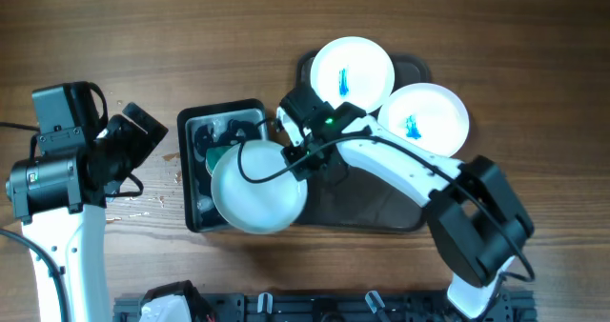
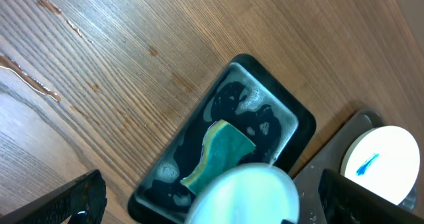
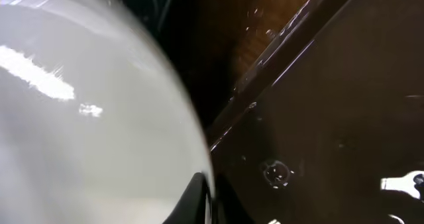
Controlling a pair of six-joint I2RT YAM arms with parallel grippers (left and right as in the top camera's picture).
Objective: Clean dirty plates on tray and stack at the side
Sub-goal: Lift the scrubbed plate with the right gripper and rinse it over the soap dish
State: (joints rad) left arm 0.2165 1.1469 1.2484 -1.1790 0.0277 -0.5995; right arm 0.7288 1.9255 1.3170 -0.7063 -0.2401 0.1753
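A wooden table (image 1: 286, 36) fills the view. On its right half lies the dark tray (image 1: 381, 212), most of its floor bare and wet. Just beside the tray's left edge sits a smaller black tub (image 1: 195, 122) with sudsy water in it. Two plates (image 1: 353, 70) rest at the tray's far end, close together, the second (image 1: 424, 117) to the right of the first, each with a blue smear at its centre. A third plate (image 1: 257, 187), with no smear showing, lies over the tub's near right corner and reaches toward the tray's left rim; whether it touches the tub or hangs above it is hard to tell. A green sponge (image 2: 225, 151) lies in the tub, partly hidden under that plate. The right gripper (image 1: 297, 155) is clamped on the third plate's rim at its right side. The left gripper (image 1: 138, 131) hangs over bare wood left of the tub, fingers wide apart and holding nothing. Small droplets (image 2: 26, 78) streak the wood near it.
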